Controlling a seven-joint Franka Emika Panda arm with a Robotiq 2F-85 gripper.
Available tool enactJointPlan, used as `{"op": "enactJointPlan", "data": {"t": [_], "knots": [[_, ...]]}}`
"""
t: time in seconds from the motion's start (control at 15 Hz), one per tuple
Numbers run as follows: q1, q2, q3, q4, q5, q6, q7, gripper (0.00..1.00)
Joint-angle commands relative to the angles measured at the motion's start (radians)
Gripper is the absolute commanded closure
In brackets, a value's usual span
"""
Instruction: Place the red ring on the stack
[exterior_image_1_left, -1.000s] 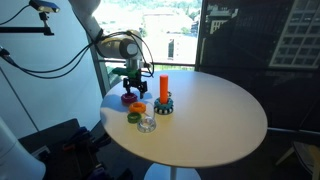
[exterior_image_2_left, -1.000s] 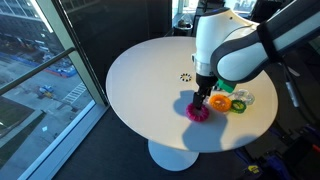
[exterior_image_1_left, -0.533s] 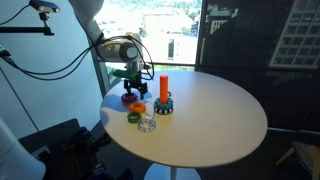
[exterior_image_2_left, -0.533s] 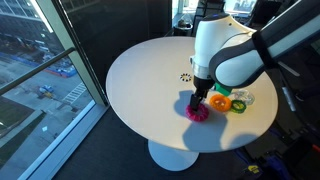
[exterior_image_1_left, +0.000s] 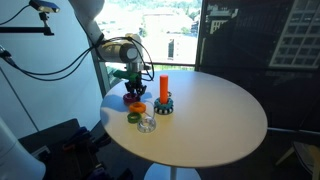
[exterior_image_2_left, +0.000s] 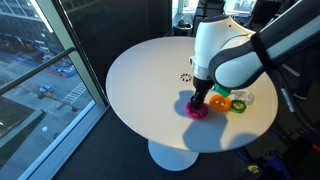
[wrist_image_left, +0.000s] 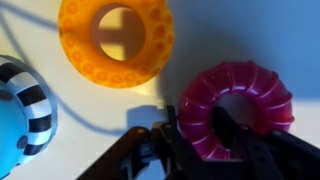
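Note:
The red ring (wrist_image_left: 235, 80) lies flat on the white table, dark magenta with a central hole, and shows in both exterior views (exterior_image_1_left: 133, 99) (exterior_image_2_left: 198, 113). My gripper (wrist_image_left: 197, 125) stands straight above it (exterior_image_1_left: 133, 90) (exterior_image_2_left: 201, 98). One finger is outside the ring's wall and the other is in the hole, and both press on the wall. The stack (exterior_image_1_left: 164, 88), an upright orange peg with a dark toothed ring at its foot, stands just beside the ring. In the exterior view from the window side the arm hides the peg.
An orange ring (wrist_image_left: 115, 40) (exterior_image_1_left: 137, 108) lies close beside the red one. A green ring (exterior_image_1_left: 134, 118) and a clear piece (exterior_image_1_left: 147, 124) sit nearer the table's edge (exterior_image_1_left: 200, 158). A blue piece with a striped rim (wrist_image_left: 20, 105) shows at the wrist view's left edge.
The jaws have come together on the red ring's wall; a second ago they stood wide open. The arm has moved down a little toward the ring, and the ring still lies on the table.

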Motion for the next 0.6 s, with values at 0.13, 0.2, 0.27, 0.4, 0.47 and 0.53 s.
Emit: {"op": "enactJointPlan", "data": {"t": [0.13,0.2,0.27,0.4,0.47,0.53], "knots": [[-0.009,-0.049,0.005,0.001,0.028,-0.03,0.013,0.9],[-0.009,-0.06,0.004,0.004,0.031,-0.045,0.019,0.9],[-0.01,-0.07,0.003,0.005,0.036,-0.049,0.024,0.9],[-0.01,-0.096,-0.002,0.011,0.037,-0.077,0.039,0.9],[-0.01,-0.108,-0.005,0.017,0.037,-0.096,0.048,0.9],[-0.012,-0.119,-0.007,0.027,0.037,-0.129,0.056,0.9]]}}
